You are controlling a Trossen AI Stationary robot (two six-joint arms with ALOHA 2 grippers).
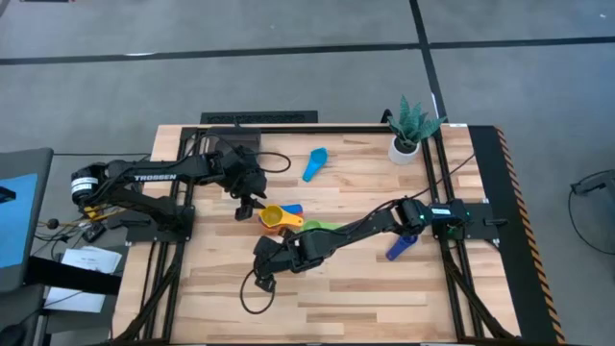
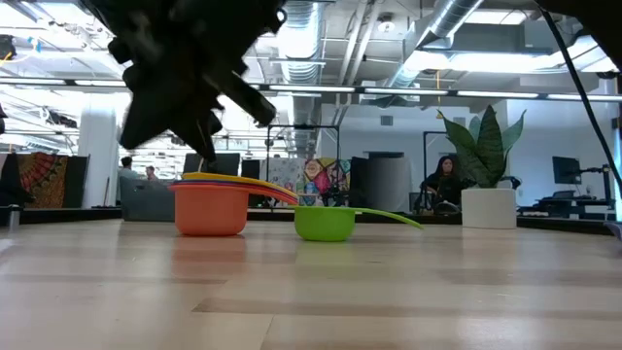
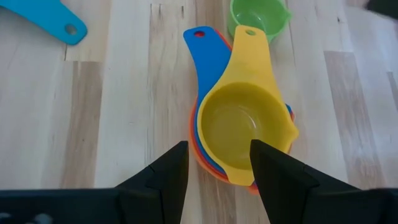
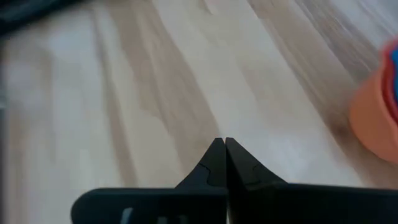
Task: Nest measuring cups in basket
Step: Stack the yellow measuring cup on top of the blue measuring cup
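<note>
A: Where are the small plastic measuring cups?

B: Most sit in one nested stack (image 1: pixel 277 217) near the middle of the pale wooden table (image 1: pixel 327 298). The yellow scoop-shaped cup (image 3: pixel 239 127) is on top, inside a blue one (image 3: pixel 205 53), which sits in an orange one (image 2: pixel 209 209). Their flat handles fan out to one side.

A: And the rest?

B: A green plastic cup (image 2: pixel 324 223) stands just beside the stack, at the handle ends. A light blue cup (image 1: pixel 314 164) lies well apart from the stack, toward the white plant pot (image 1: pixel 404 149). A dark blue cup (image 1: pixel 401 247) lies farther off, by the right arm's base.

A: The left gripper (image 3: pixel 217 165)?

B: It hovers over the stack with its fingers partly open, one on each side of the yellow cup's bowl, holding nothing.

A: The right gripper (image 4: pixel 224 152)?

B: Fingers pressed together, empty, low over bare wood just beside the stack, on the side away from the plant pot.
</note>
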